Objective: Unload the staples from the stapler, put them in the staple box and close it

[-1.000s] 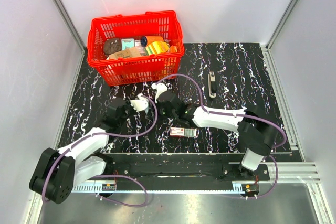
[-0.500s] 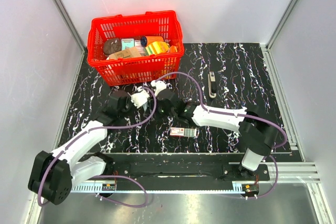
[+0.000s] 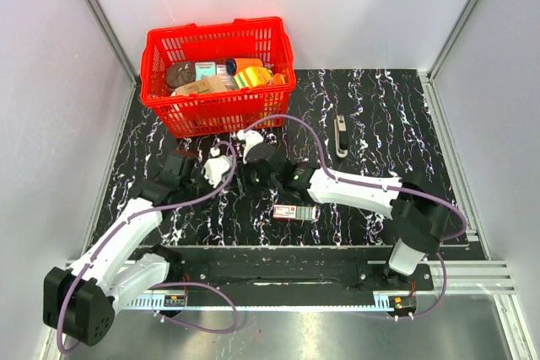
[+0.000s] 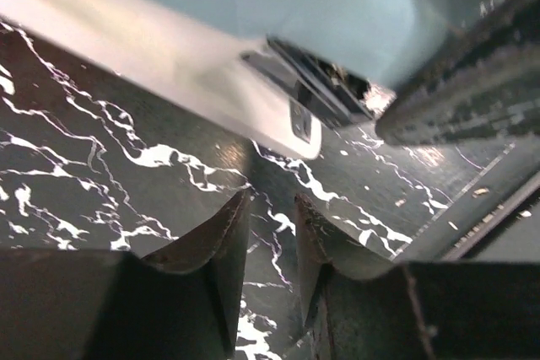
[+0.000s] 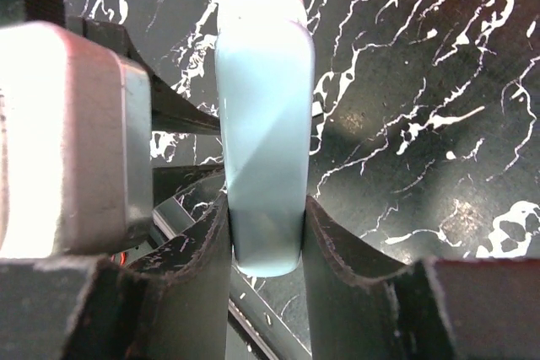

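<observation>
We saw the pale blue stapler [image 5: 263, 124] held just in front of the red basket [image 3: 218, 111], over the black marbled worktop [image 3: 396, 115]. The right gripper [image 5: 266, 208] had its jaws clamped on one end of the stapler, one on each side. The left gripper [image 4: 270, 201] sat just beside it, below the stapler's metal underside, its jaws a little apart with nothing between them. Farther in front of the basket lay a small staple box [image 3: 294, 212], and off to the basket's right lay a dark tool [image 3: 340, 135].
</observation>
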You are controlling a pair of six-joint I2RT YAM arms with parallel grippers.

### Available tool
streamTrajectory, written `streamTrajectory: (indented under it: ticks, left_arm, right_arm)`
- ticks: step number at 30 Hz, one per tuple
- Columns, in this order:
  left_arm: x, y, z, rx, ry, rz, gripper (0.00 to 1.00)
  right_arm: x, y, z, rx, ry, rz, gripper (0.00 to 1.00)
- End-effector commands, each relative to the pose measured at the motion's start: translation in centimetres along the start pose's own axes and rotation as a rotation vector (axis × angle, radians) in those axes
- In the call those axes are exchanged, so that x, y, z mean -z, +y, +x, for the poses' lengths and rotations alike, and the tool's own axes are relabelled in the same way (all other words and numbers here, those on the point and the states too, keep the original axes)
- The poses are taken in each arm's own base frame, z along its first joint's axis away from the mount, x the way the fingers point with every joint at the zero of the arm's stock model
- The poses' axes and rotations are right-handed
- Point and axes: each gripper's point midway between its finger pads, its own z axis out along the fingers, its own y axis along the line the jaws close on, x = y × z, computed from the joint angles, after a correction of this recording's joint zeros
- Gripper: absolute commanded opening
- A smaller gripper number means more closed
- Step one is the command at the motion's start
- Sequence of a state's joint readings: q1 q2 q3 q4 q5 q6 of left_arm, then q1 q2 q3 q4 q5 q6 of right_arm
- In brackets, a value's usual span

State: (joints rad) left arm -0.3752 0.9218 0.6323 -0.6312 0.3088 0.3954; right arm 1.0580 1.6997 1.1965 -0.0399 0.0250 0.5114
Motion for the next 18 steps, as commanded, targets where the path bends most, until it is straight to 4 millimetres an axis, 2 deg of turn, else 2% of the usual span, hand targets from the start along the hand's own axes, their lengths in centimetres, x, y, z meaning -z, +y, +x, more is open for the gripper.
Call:
streamTrajectory:
  ticks: [1, 3, 5, 9, 10, 11, 15, 18]
  left_arm:
    - [3.5, -7.4, -6.2, -0.350, -0.270, 0.380, 0.35]
    - [4.2, -7.0, -7.4, -0.329, -0.286, 0.362, 0.38]
    - [4.9, -5.6, -8.9, -0.285, -0.318, 0.313, 0.38]
    - [7.3, -0.3, -12.6, -0.113, -0.448, 0.180, 0.40]
    - [7.5, 1.1, -12.8, -0.056, -0.455, 0.152, 0.41]
    - [8.3, 2.4, -13.4, -0.025, -0.470, 0.119, 0.51]
    - [9.3, 5.8, -13.4, 0.090, -0.474, 0.071, 0.56]
    - [9.4, 6.7, -12.9, 0.119, -0.473, 0.061, 0.60]
  right_arm:
    - [-1.6, -4.3, -5.4, -0.080, -0.152, 0.189, 0.00]
    - [-1.3, -4.8, -4.7, -0.072, -0.128, 0.206, 0.00]
    - [-1.2, -5.2, -4.1, -0.063, -0.102, 0.224, 0.00]
    - [-1.5, -6.5, -1.8, -0.049, 0.004, 0.286, 0.00]
    - [-1.6, -6.8, -1.1, -0.048, 0.029, 0.298, 0.00]
    - [-1.8, -7.0, -0.6, -0.049, 0.053, 0.305, 0.00]
    - [-2.1, -7.1, 1.0, -0.041, 0.116, 0.322, 0.00]
    - [-2.3, -6.9, 2.0, -0.028, 0.158, 0.338, 0.00]
